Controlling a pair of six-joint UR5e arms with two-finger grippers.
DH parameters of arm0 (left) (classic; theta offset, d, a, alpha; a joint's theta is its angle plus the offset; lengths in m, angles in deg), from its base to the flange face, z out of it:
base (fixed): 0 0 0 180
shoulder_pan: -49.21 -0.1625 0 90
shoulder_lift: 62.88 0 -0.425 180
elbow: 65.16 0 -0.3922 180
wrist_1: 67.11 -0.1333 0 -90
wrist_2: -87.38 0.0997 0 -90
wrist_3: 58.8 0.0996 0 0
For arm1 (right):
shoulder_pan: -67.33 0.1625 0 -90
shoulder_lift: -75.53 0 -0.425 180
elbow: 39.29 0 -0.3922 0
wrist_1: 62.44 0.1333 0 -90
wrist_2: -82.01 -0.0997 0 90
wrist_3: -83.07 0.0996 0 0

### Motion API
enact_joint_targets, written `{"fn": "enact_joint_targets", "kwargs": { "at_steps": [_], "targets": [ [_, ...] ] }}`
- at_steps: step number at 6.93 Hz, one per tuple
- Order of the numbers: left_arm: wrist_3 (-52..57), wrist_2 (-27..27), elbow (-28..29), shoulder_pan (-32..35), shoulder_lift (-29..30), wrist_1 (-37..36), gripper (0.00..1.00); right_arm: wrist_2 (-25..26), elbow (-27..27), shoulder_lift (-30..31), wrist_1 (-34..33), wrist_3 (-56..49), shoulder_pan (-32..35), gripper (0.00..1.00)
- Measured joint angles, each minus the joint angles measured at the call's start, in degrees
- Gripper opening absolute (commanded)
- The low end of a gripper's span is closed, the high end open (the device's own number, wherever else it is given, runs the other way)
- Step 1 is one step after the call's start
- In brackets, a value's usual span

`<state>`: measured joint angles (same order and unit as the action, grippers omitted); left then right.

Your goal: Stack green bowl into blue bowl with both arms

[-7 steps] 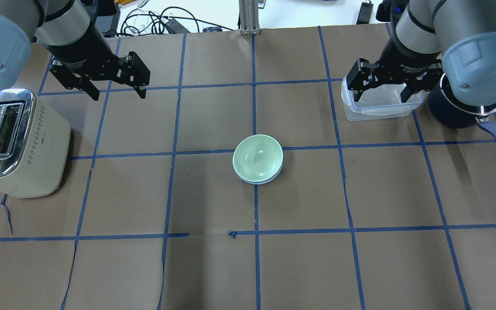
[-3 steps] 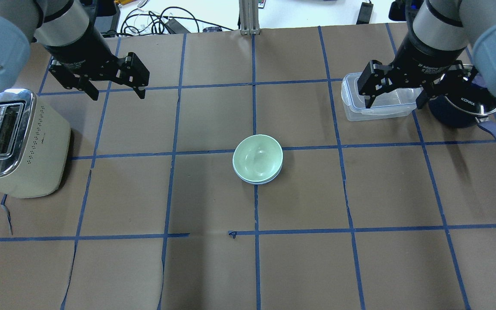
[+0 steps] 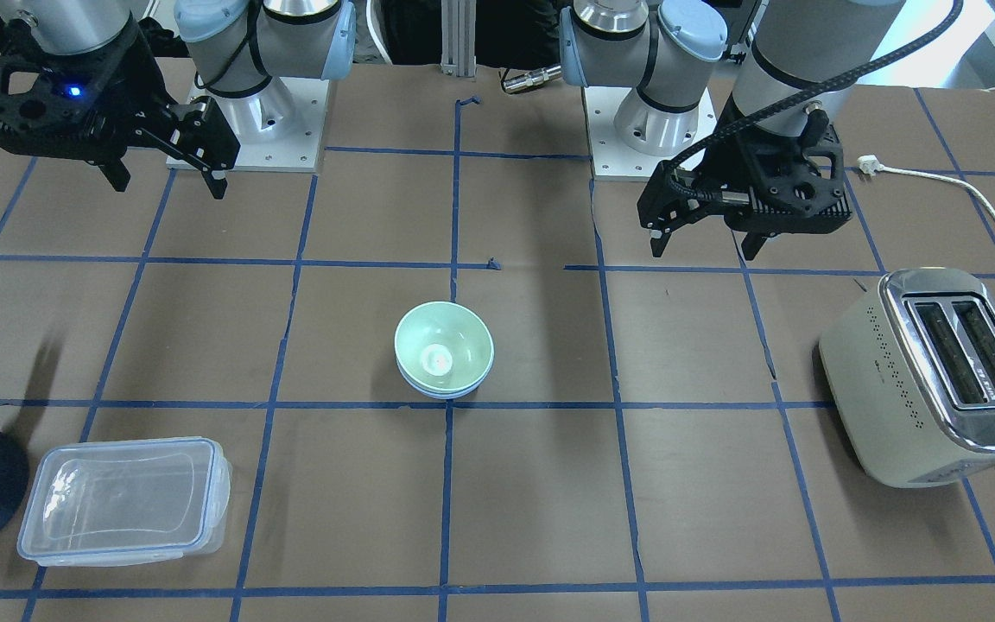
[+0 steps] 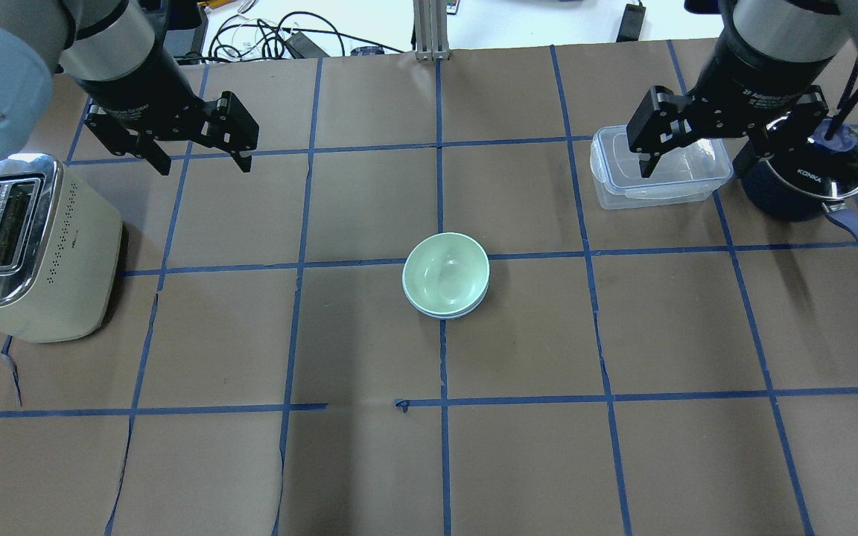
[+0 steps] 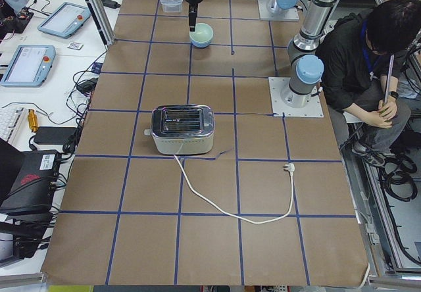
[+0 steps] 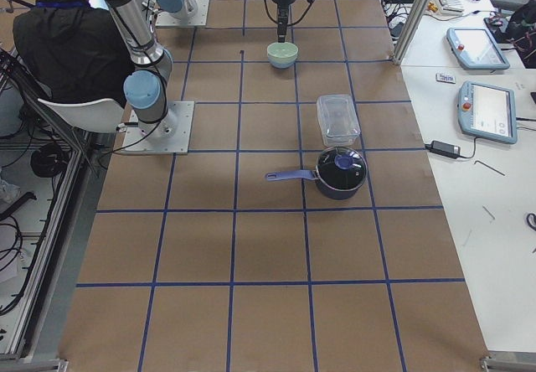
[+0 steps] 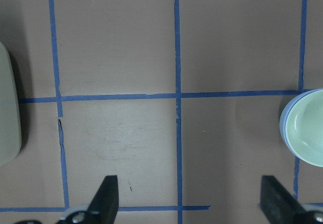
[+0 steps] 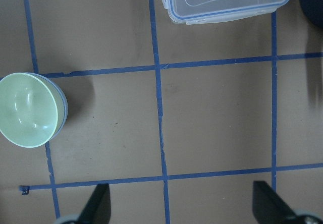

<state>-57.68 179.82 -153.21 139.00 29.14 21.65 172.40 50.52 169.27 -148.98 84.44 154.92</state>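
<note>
Both gape empty: left end effector [image 4: 204, 165] at 10 o'clock, right end effector [image 4: 697, 160] at 2; green bowl [image 4: 445, 272] sits in blue bowl [image 4: 445, 316]; keep clear.

- Green bowl [image 4: 445, 272], nested in blue bowl [image 3: 441, 390], is ringed by bare table [image 4: 369, 208].
- Left edge is blocked by toaster [image 4: 30, 246].
- Far right is crowded by container [image 4: 660, 179] and pot [image 4: 801, 186].

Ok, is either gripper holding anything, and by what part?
Nothing is held. The left gripper and right gripper are open and empty, away from the green bowl.
</note>
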Motion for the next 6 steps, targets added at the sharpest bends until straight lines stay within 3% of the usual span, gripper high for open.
{"fn": "enact_joint_targets", "kwargs": {
  "at_steps": [6],
  "targets": [
    [-0.1, -0.1, -0.1, 0.0, -0.2, 0.1, 1.00, 0.1, -0.1, -0.3, 2.2, -3.4, 0.1, 1.00]
  ]
}}
